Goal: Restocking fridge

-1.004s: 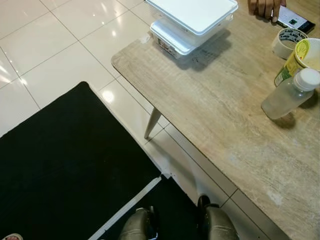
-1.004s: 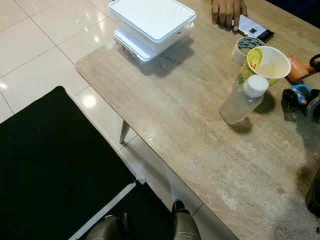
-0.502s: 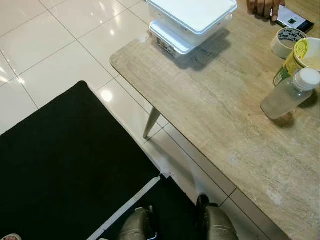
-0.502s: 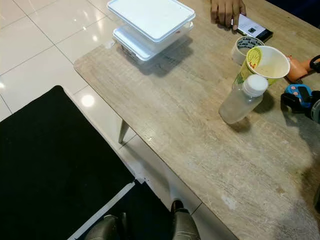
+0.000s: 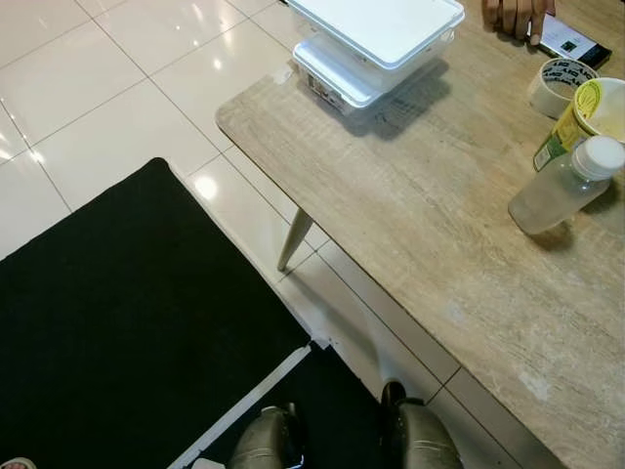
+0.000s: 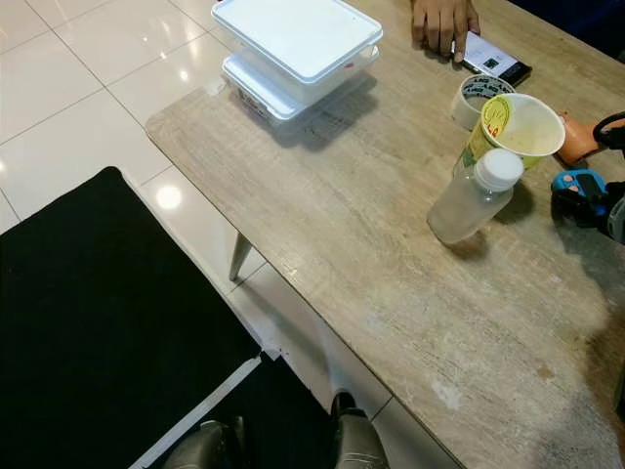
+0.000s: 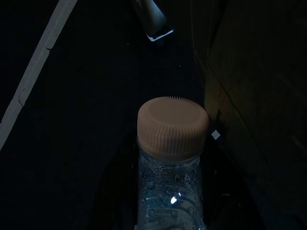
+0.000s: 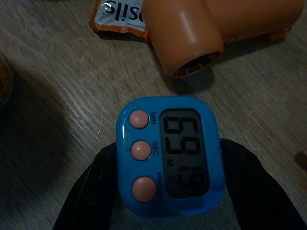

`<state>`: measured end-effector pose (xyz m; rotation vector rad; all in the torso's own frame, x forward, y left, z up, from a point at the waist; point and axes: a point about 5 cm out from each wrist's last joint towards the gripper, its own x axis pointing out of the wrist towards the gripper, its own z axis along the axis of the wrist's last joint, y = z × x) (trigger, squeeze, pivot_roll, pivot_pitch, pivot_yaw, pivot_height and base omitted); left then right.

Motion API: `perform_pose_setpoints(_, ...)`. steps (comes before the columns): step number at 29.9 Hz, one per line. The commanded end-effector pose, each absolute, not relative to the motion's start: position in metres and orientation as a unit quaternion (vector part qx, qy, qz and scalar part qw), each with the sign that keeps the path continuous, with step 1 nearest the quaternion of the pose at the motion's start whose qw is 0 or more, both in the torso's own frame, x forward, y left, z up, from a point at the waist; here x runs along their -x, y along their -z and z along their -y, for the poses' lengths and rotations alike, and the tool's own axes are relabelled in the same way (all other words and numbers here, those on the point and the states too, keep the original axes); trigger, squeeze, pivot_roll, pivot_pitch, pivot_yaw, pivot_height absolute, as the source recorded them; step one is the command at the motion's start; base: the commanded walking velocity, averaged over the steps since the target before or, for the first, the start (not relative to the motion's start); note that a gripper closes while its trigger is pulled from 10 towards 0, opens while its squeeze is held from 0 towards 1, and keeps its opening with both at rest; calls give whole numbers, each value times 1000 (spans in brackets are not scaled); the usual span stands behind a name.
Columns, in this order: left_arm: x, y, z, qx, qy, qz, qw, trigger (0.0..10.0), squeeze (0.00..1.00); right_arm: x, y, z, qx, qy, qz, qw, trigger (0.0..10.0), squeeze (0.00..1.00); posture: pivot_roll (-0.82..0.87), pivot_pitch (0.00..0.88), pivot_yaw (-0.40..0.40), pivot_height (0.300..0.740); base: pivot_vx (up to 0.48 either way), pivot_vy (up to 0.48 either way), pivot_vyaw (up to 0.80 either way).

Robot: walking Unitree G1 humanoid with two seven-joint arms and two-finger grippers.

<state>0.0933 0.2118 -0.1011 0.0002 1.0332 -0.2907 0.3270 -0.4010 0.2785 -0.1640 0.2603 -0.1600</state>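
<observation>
In the dim left wrist view, my left gripper (image 7: 171, 201) hangs low beside the table, shut on a clear water bottle (image 7: 171, 182) with a ribbed pale cap. At the table's right edge, my right gripper (image 8: 169, 158) is shut on a blue digital timer (image 8: 170, 153), just above the wooden tabletop (image 6: 352, 225); the timer (image 6: 583, 186) is there in the right eye view too. A second clear bottle (image 6: 472, 198) with a white cap stands on the table against a yellow paper cup (image 6: 518, 125).
Two stacked white lidded containers (image 6: 298, 44) sit at the table's far corner. A tape roll (image 6: 479, 95), a phone (image 6: 493, 61) and a person's hand (image 6: 444, 21) lie beyond the cup. An orange tool (image 8: 216, 24) lies next to the timer. A black mat (image 6: 88, 322) covers the floor.
The head view has shifted very slightly. Nothing on the table has moved and both grippers keep their hold.
</observation>
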Motion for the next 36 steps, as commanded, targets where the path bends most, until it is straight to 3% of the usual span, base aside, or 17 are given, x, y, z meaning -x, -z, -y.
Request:
perform_pose_setpoints(1,-71,108,-206,15,136,-526,840,10000,0,-315,-265,415,59,115,-147,981,2902,0,-52,395,15,740,0,0,0)
perform_pose_setpoints(2,-72,108,-205,16,136,-526,840,10000,0,-316,-273,415,49,119,-119,985,7255,0,-52,393,15,740,0,0,0)
perform_pose_setpoints(3,-72,108,-205,16,136,-526,840,10000,0,-316,-282,416,40,119,-83,989,10000,0,-52,388,16,740,0,0,0)
perform_pose_setpoints(15,-81,108,-200,18,137,-523,841,10000,0,-308,-336,418,-65,75,131,986,10000,0,-54,345,21,740,0,0,0)
perform_pose_setpoints(18,-89,107,-199,17,137,-519,844,10000,0,-302,-373,408,-77,-2,254,964,10000,0,-50,320,23,740,0,0,0)
perform_pose_setpoints(21,-91,107,-199,16,136,-517,845,10000,0,-300,-386,400,-70,-40,289,954,10000,0,-50,320,23,740,0,0,0)
perform_pose_setpoints(24,-97,106,-200,15,131,-515,847,10000,0,-301,-413,361,-25,-171,344,923,10000,0,-52,292,17,740,0,0,0)
perform_pose_setpoints(28,-99,106,-200,15,130,-515,847,10000,0,-300,-420,336,-1,-237,357,904,10000,0,-52,285,17,740,0,0,0)
perform_pose_setpoints(30,-99,106,-199,15,128,-516,847,10000,0,-302,-420,305,18,-298,351,887,10000,0,-53,269,10,740,0,0,0)
perform_pose_setpoints(32,-100,106,-198,15,127,-516,847,10000,0,-303,-417,289,27,-325,344,881,10000,0,-52,266,8,740,0,0,0)
perform_pose_setpoints(34,-100,106,-198,15,127,-516,847,10000,0,-303,-417,289,27,-325,344,881,10000,0,-52,266,8,740,0,0,0)
perform_pose_setpoints(36,-100,106,-197,17,125,-516,847,10000,0,-310,-403,250,44,-371,313,874,10000,0,-52,258,4,740,0,0,0)
